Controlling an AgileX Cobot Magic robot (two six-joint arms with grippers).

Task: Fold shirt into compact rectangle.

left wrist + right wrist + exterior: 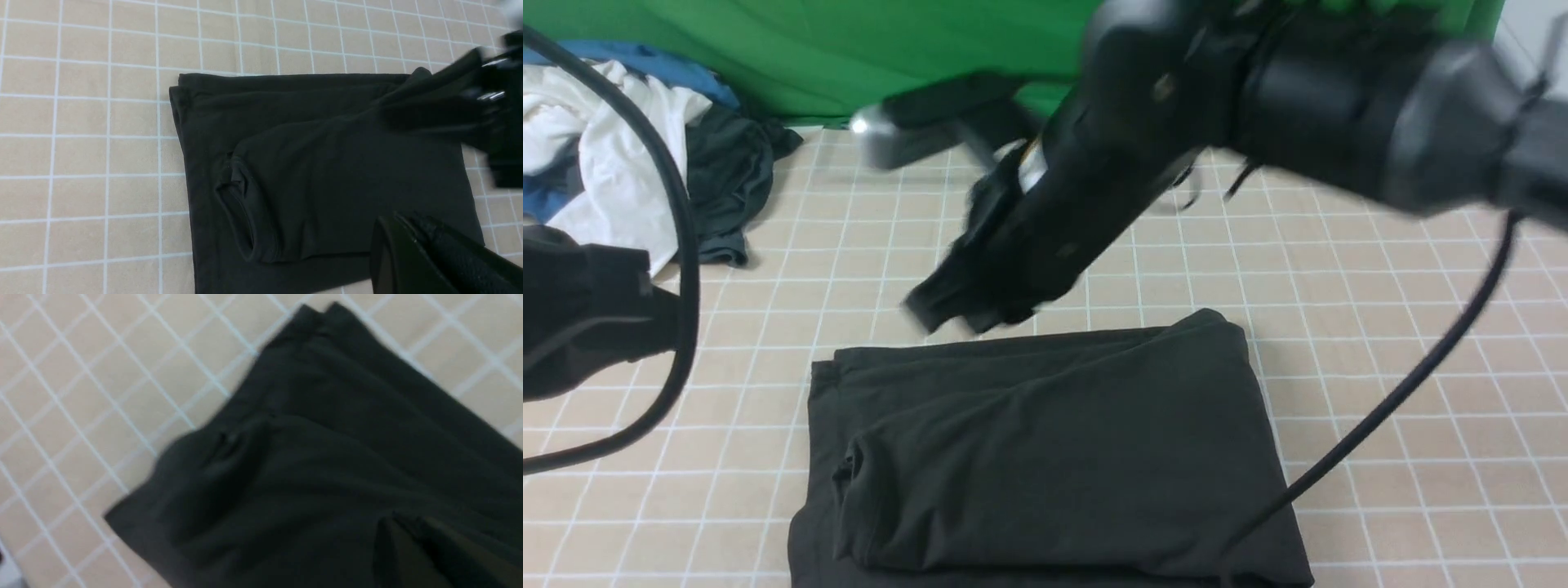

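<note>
On the gridded table (1380,269), the folded shirt (1045,449) lies flat, left claw (412,253) clenched, right claw's (947,306) state unclear.

Folded black shirt (310,171) on gridded table (81,143), left claw (412,253) shut

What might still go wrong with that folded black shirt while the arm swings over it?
The blurred right arm passes just above the shirt, so it could snag the far edge and undo the fold. The cable hangs in front of the shirt's right corner and could drag it. A lumpy tuck on the left side may spring loose.
</note>
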